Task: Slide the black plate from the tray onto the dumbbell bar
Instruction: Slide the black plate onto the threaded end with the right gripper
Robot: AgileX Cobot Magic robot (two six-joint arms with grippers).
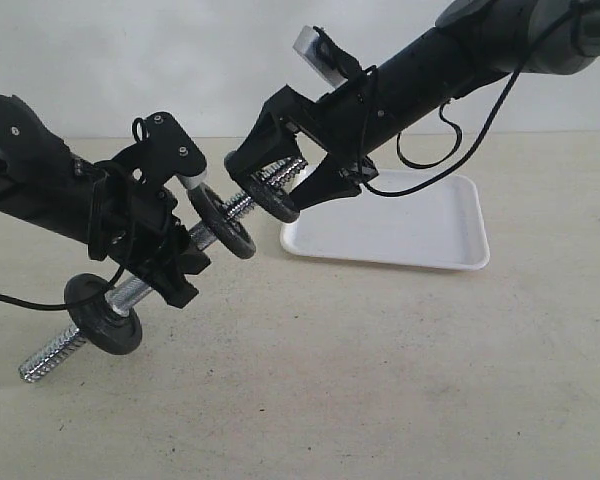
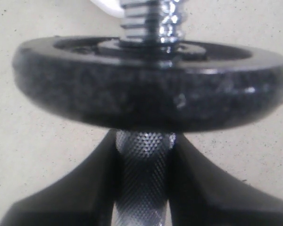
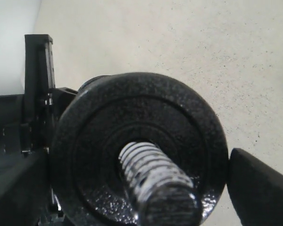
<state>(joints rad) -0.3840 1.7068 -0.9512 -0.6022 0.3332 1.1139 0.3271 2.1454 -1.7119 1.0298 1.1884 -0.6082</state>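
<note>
My left gripper point(image 1: 172, 262) clamps the dumbbell bar point(image 1: 52, 357) at centre left, tilted above the tabletop point(image 1: 380, 380). The black plate point(image 1: 275, 203) sits on its upper threaded end, mid-frame, off the tray point(image 1: 450, 225), between the wide-spread jaws of my right gripper point(image 1: 280, 182).

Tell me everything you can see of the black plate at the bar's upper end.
The black plate is a round, speckled, iron-looking disc with a recessed ring around its centre hole. It sits on the raised threaded end of the dumbbell bar, tilted with it, off the tray. The right gripper straddles its rim; firm contact is unclear.
</note>
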